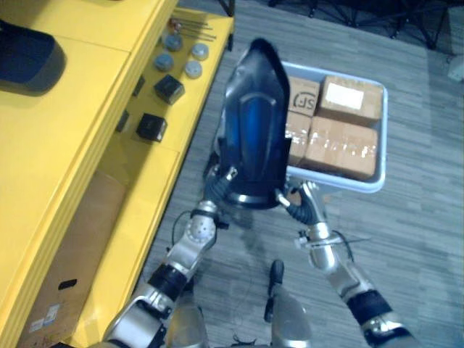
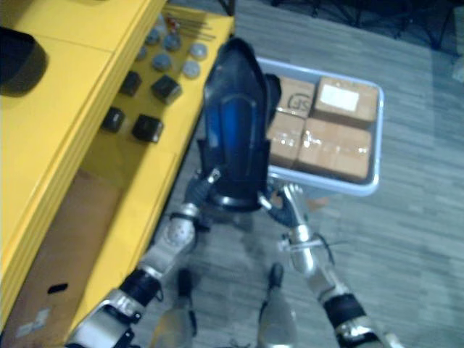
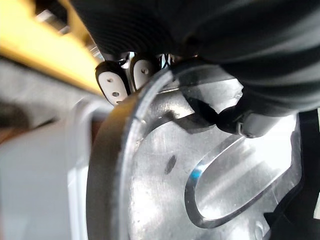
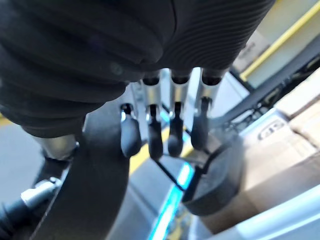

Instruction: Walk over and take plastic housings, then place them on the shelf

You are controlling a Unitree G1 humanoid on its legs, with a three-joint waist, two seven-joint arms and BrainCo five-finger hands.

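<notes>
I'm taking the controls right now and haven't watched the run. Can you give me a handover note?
Left hand: shut on the rim of the plastic housing, at its lower end.
Right hand: letting go of the same housing, from the other side.
Things: the housing is held upright in front of the robot, between the yellow shelf on its left and a tray of cardboard boxes.
Done: housing picked up.
Left: set it on the shelf, then release.
</notes>
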